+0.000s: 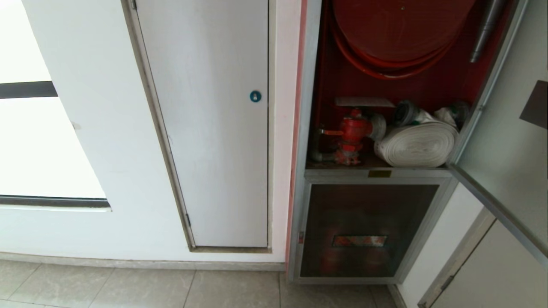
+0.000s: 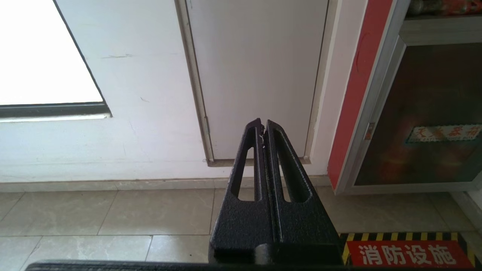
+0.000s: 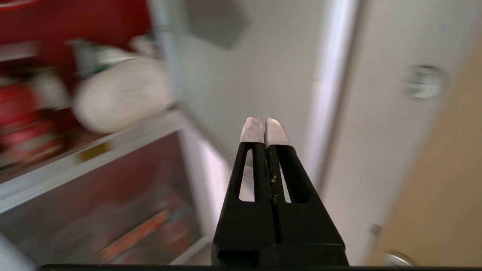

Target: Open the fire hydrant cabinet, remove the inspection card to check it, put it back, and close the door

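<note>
Nearest to me, the left pincer [image 2: 263, 130] hangs low over the tiled floor [image 2: 113, 214], its 2 black fingers pressed together on nothing, pointing at the foot of the plain white panel [image 1: 209, 128] with the blue round lock [image 1: 255, 96]. A red and yellow-black striped floor marking [image 2: 406, 252] lies just beside it. The right pincer [image 3: 264, 130], white-tipped, is likewise pressed closed and empty; it sits in front of the swung-out door [image 1: 505, 162], with the white wall and a second pale door behind.

Further in, the fire hydrant cabinet [image 1: 302, 171] stands open against the wall. Its door hangs out to the right, glass pale from this angle, the silver frame edge slanting down toward the floor. Below the open compartment is the smaller dark glass pane [image 1: 368, 231], closed, with a small brass plate [image 1: 379, 173] on the frame above it.

Deepest, on the red interior's shelf, the red valve [image 1: 353, 137] stands left and the rolled white hose [image 1: 417, 145] lies touching it on the right. The inspection card [image 1: 364, 102] lies flat on top of the valve. The red hose reel [image 1: 398, 30] fills the space above.
</note>
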